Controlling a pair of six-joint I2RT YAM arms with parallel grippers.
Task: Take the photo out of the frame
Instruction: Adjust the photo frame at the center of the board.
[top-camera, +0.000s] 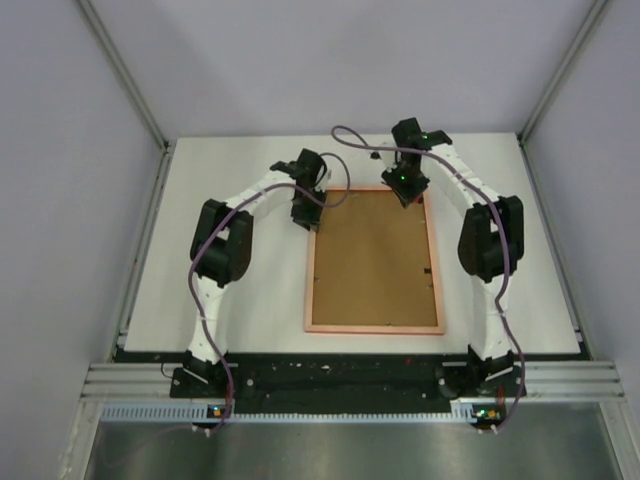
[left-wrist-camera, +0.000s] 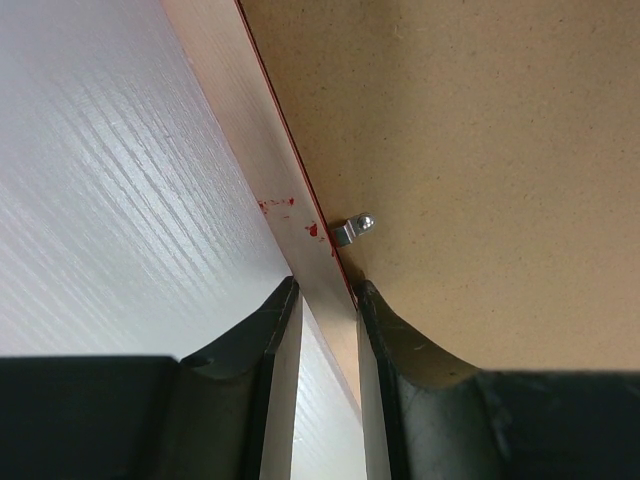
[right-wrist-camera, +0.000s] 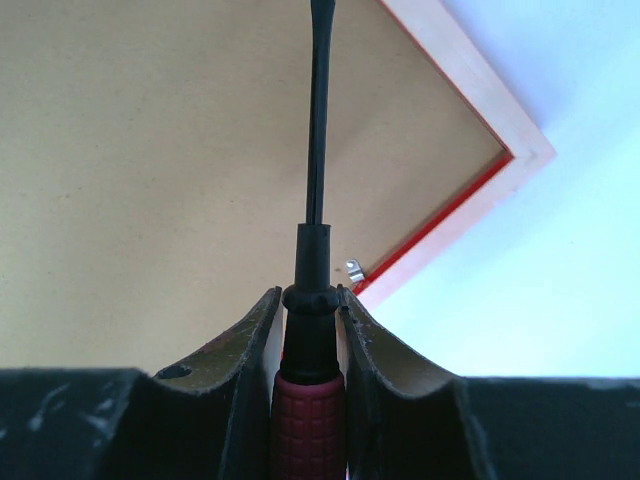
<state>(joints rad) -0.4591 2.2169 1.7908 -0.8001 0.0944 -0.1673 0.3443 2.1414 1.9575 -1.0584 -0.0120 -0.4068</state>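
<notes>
The frame (top-camera: 311, 275) lies face down in the middle of the table, its brown back (top-camera: 375, 255) up inside a reddish rim. The photo is hidden. My left gripper (top-camera: 305, 220) is at the frame's far left corner. In the left wrist view, my left gripper (left-wrist-camera: 325, 290) has its jaws close on either side of the left rim (left-wrist-camera: 255, 150), beside a small metal clip (left-wrist-camera: 355, 230). My right gripper (top-camera: 405, 195) is over the far right part of the back. It (right-wrist-camera: 308, 292) is shut on a red-handled screwdriver (right-wrist-camera: 318, 150) whose black shaft points across the back.
Another metal clip (right-wrist-camera: 354, 270) sits on the back by the red inner edge near the frame's corner (right-wrist-camera: 520, 155). White table top (top-camera: 230, 320) lies all round the frame. Grey walls enclose it on three sides. Both arms' cables loop over the far end.
</notes>
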